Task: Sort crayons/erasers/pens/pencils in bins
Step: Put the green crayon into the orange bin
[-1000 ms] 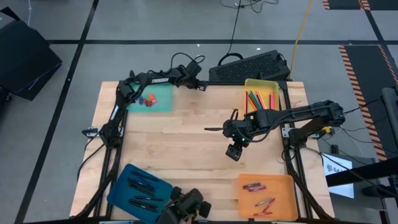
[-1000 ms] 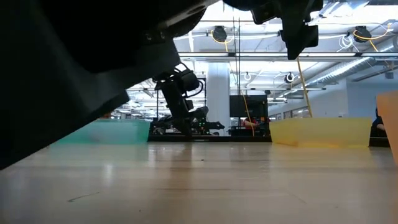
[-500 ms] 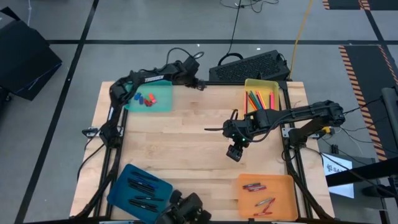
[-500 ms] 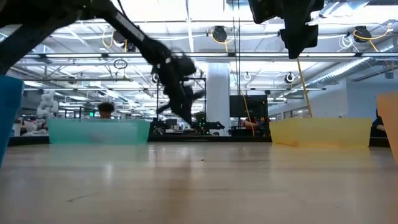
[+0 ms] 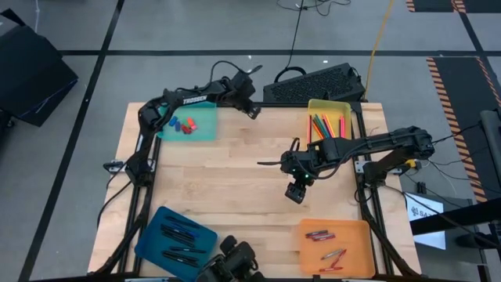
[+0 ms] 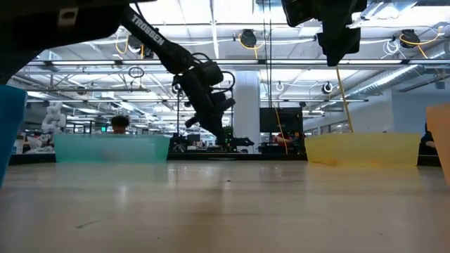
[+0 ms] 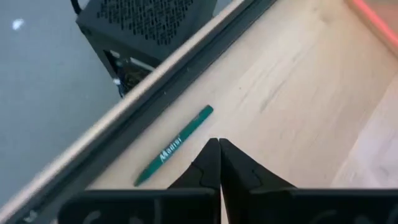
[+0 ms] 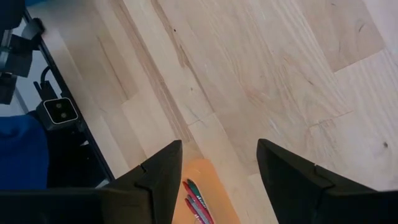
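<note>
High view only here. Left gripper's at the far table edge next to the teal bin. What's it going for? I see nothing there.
Observer: The left wrist view shows a green stick with white lettering. It lies on the table by the far edge, right beside the left gripper.
Operator: Jaws open for it?
Observer: No, the fingertips are shut together and grip nothing.
Operator: Right gripper carrying anything?
Observer: No. The right gripper is open, with nothing held between its fingers. The orange bin shows beyond it.
</note>
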{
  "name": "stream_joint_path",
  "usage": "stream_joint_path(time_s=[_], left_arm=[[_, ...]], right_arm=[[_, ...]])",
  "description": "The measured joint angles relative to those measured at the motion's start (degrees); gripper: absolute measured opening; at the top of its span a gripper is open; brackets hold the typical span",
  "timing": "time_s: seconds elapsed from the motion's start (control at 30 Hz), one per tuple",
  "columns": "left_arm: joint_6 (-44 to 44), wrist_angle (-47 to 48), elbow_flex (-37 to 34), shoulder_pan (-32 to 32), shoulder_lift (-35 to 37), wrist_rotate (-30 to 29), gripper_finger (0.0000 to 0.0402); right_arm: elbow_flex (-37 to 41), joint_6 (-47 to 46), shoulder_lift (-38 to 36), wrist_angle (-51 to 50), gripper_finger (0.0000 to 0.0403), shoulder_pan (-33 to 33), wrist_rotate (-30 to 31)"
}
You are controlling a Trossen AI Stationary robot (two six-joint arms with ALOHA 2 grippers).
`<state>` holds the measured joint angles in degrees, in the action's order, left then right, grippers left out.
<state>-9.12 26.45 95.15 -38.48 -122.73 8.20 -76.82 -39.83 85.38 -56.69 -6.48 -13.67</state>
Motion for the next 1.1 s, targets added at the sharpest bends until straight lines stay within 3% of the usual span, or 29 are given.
stream_joint_path(time_s=[0.13, 0.4, 0.53, 0.73, 1.1], left_arm=[[4.1, -0.1, 0.0, -0.6, 0.1, 1.2, 0.0021], [8.8, -0.3, 0.1, -3.0, -3.0, 3.4, 0.0143], [10.2, -0.5, 0.1, -3.4, -5.1, 3.5, 0.0177], [12.0, 0.6, 0.1, -4.0, -5.3, 8.5, 0.0171], [8.4, 2.8, 0.2, -4.3, -6.2, 5.4, 0.0137]], right_arm=[[0.0, 0.0, 0.0, 0.1, 0.0201, 0.0, -0.1], [0.0, 0.0, 0.0, 0.3, 0.0201, 0.0, -0.1], [0.0, 0.0, 0.0, 0.3, 0.0201, 0.0, -0.2], [0.0, 0.0, 0.0, 0.3, 0.0201, 0.0, -0.2], [0.0, 0.4, 0.0, 0.3, 0.0201, 0.0, -0.2]])
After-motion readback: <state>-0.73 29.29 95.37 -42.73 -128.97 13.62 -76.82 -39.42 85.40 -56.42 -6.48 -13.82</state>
